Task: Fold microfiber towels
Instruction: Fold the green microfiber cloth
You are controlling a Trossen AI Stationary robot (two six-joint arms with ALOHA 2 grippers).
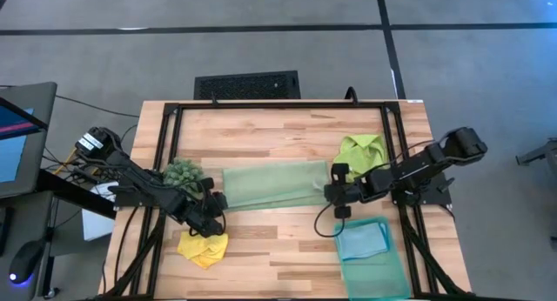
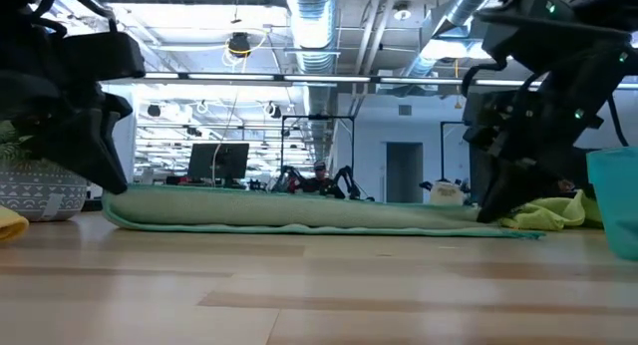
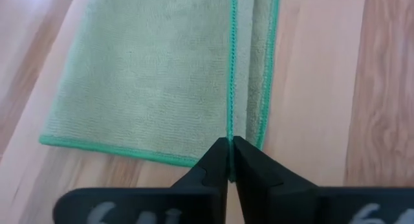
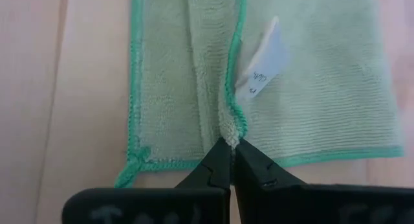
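Nearest the front edge of the table (image 1: 278,249) lie the yellow towel (image 1: 204,249) and the light blue towel (image 1: 362,239), the blue one atop a teal tray (image 1: 379,277). Mid-table, the pale sage green towel (image 1: 274,185) lies partly folded lengthwise. The left gripper (image 3: 229,160) has its jaws closed on the folded edge at one end; the right gripper (image 4: 231,160) pinches the matching edge at the other. The fold looks underway; next, both likely carry that edge across together. Farther back sits the lime green towel (image 1: 363,151).
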